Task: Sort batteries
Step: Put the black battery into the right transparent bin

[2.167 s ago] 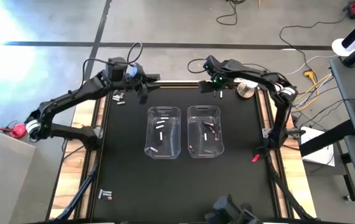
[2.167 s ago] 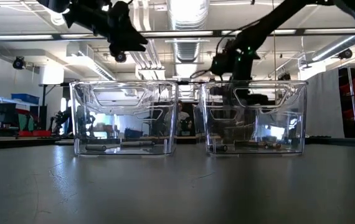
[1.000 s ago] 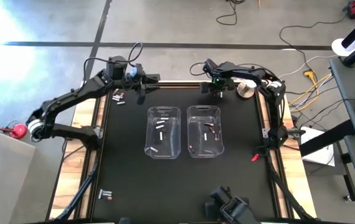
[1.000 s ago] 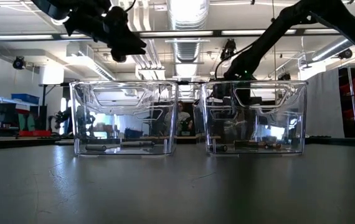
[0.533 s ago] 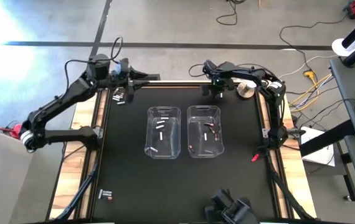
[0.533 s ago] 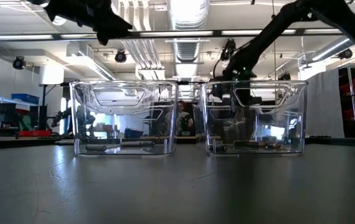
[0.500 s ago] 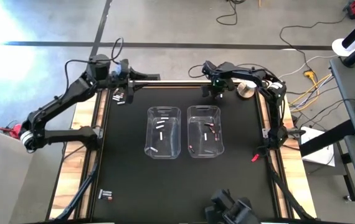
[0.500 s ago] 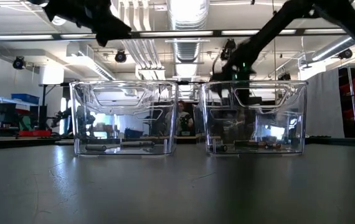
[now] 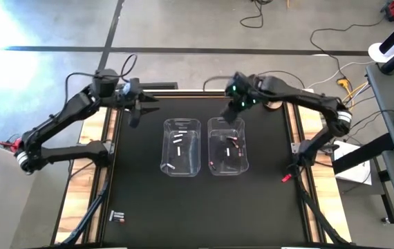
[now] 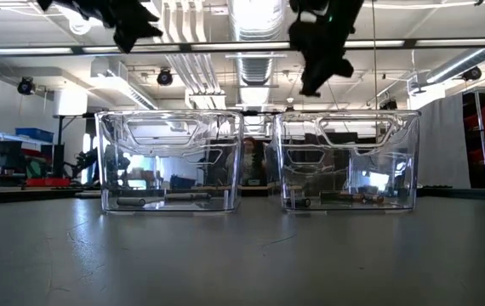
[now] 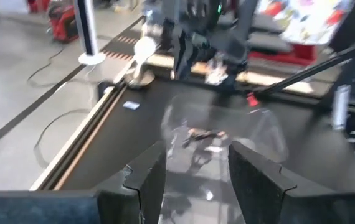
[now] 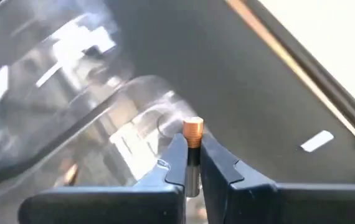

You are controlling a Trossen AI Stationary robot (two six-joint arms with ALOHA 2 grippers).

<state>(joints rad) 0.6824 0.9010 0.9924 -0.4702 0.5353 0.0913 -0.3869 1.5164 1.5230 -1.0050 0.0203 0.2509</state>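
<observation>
Right gripper, above the far end of the right bin: jaws pinch a dark battery upright, its copper end clear of the tips. Left gripper, over the far-left table: jaws spread, nothing between them. Other batteries lie in both bins; a few more rest at the near-left table edge.

Risks, as judged: the grip covers only a short length of a smooth cylinder, so it may pivot or slip out; released this near the bin wall, it could strike the rim and roll onto the table or into the left bin.

No brand, label or writing is legible.
</observation>
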